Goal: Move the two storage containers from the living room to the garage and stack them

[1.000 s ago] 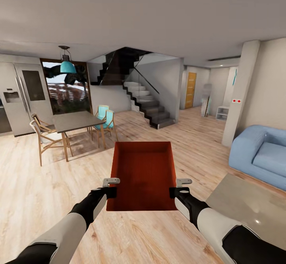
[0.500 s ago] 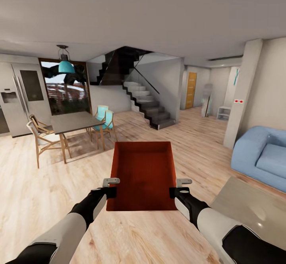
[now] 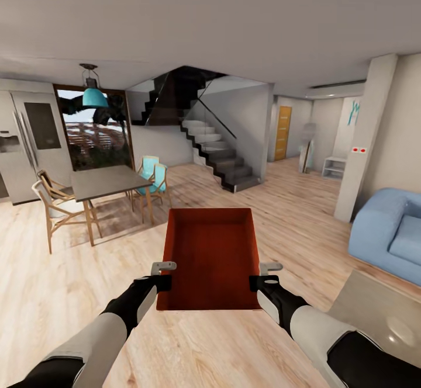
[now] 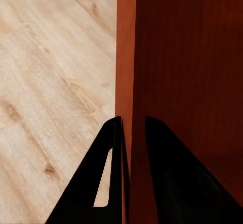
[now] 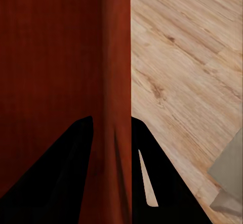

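Observation:
An orange-red open-top storage container (image 3: 211, 256) hangs in front of me above the light wood-plank floor (image 3: 70, 283) of the living room. My left gripper (image 3: 163, 275) is shut on its left wall (image 4: 125, 72), one finger on each side of the thin wall. My right gripper (image 3: 261, 275) is shut on its right wall (image 5: 117, 57) in the same way. The container is level and I see nothing inside it.
A dining table (image 3: 108, 182) with wooden and teal chairs stands ahead left, a fridge (image 3: 23, 142) behind it. A dark staircase (image 3: 213, 154) rises straight ahead, an orange door (image 3: 282, 133) beyond. A white pillar (image 3: 365, 142), a blue sofa (image 3: 389, 233) and a beige rug (image 3: 380, 309) lie to the right.
The whole view has shifted: table and fridge slid left, sofa and pillar slid right, as my base moves. The container and both grippers keep the same hold.

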`<state>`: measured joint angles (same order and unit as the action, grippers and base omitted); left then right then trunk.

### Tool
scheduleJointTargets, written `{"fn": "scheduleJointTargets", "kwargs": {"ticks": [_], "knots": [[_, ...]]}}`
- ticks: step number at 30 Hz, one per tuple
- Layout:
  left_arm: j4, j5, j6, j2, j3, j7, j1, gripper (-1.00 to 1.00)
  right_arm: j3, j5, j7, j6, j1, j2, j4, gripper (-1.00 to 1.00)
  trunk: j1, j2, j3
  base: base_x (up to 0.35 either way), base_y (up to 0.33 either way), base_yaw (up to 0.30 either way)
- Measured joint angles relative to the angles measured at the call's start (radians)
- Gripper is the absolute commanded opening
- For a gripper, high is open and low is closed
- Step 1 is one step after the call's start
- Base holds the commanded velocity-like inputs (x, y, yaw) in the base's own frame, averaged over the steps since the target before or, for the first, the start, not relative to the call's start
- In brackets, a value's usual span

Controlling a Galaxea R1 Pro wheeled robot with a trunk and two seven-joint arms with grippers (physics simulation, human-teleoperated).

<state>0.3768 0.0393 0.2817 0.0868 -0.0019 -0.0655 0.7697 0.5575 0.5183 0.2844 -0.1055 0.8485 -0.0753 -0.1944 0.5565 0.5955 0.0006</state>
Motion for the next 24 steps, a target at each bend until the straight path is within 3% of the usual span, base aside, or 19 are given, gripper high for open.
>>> {"fn": "scheduleJointTargets", "kwargs": {"ticks": [24], "knots": [[-0.003,0.004,-0.001,-0.001,-0.001,0.002,0.0,-1.0,0.006,0.007,0.0,0.0,0.0,0.0,0.001,-1.0,0.0,0.0,0.0,0.323,0.029,0.0]]}}
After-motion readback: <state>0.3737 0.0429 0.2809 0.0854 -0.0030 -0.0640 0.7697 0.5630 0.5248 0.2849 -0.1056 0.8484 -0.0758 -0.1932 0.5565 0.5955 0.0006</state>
